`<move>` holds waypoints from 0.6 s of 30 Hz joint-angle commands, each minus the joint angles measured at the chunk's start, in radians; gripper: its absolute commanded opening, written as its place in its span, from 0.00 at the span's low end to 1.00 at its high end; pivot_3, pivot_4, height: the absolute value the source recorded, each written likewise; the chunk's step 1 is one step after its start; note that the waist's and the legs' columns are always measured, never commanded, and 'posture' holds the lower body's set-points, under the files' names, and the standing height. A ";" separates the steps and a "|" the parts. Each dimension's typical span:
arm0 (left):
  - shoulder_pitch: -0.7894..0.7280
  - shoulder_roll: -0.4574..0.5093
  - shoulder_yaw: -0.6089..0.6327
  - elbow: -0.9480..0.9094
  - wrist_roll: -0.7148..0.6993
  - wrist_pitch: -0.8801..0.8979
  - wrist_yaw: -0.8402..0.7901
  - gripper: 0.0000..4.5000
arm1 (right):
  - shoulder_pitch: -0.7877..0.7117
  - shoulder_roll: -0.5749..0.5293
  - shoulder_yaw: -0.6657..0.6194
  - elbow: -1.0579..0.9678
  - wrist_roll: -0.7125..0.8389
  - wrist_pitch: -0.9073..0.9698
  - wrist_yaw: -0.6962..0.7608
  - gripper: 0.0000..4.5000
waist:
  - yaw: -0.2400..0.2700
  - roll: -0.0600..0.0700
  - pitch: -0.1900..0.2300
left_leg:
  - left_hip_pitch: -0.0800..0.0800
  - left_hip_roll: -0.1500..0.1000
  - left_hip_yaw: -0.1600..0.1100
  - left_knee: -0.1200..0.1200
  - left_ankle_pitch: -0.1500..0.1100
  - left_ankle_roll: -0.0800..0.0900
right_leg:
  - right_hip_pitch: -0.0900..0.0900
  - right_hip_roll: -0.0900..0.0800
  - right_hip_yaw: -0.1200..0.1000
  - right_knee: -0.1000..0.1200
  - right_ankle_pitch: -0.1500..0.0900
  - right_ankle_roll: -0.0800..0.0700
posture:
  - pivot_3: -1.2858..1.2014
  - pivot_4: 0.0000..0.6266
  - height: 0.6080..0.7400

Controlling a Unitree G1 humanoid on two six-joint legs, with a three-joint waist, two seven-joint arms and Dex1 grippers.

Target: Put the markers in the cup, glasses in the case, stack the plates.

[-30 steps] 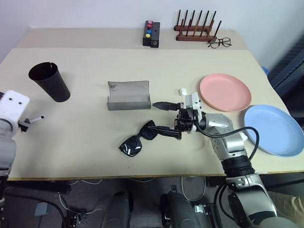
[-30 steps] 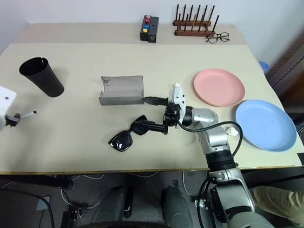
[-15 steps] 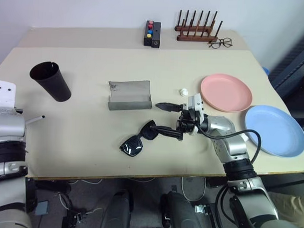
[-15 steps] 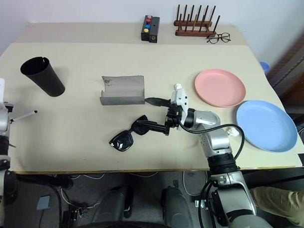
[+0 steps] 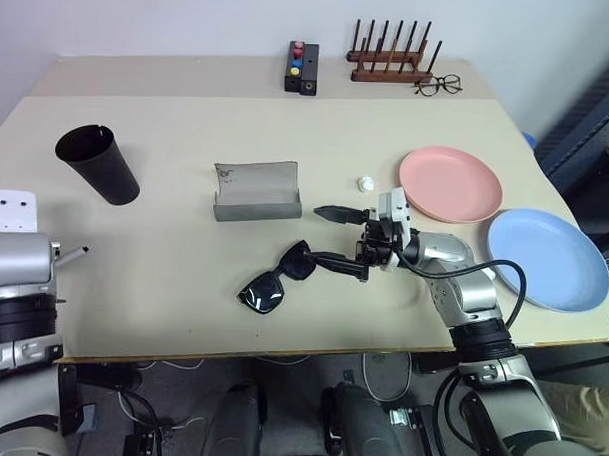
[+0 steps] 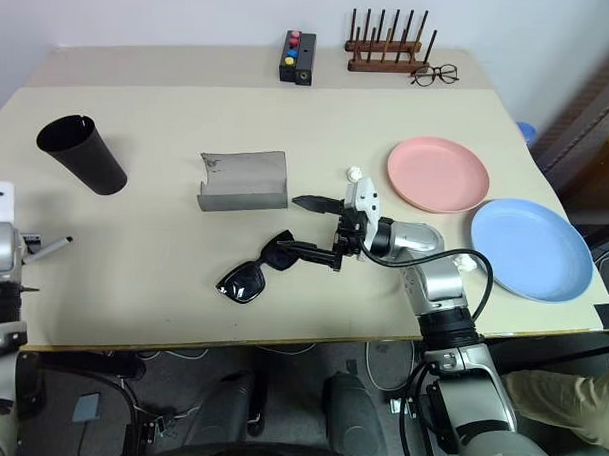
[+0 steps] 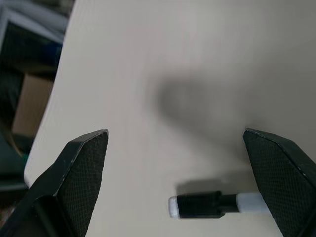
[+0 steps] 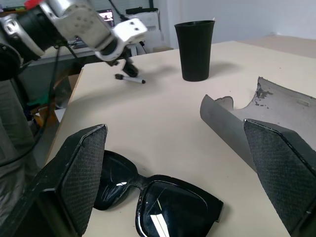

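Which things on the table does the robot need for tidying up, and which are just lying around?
For the job: white marker, black cup, sunglasses, grey case, pink plate, blue plate.

Just lying about: wire spectacles, wooden rack, button box, small white bit.

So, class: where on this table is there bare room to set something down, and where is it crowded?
Free: the wide strip between the cup and the case, and the front edge below the sunglasses. Also the middle band behind the case. Crowded: around the open right gripper, sunglasses and case, and the right side with the pink plate and blue plate.
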 commanded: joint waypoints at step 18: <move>0.111 0.016 0.274 -0.368 -0.258 -0.225 -0.325 0.99 | 0.000 -0.016 -0.026 -0.052 0.026 -0.005 -0.016 1.00 | -0.002 -0.001 0.000 | 0.000 0.000 -0.001 -0.001 0.000 0.000 | 0.000 -0.002 0.000 -0.001 0.000 0.001 | 0.52 0.24 1.00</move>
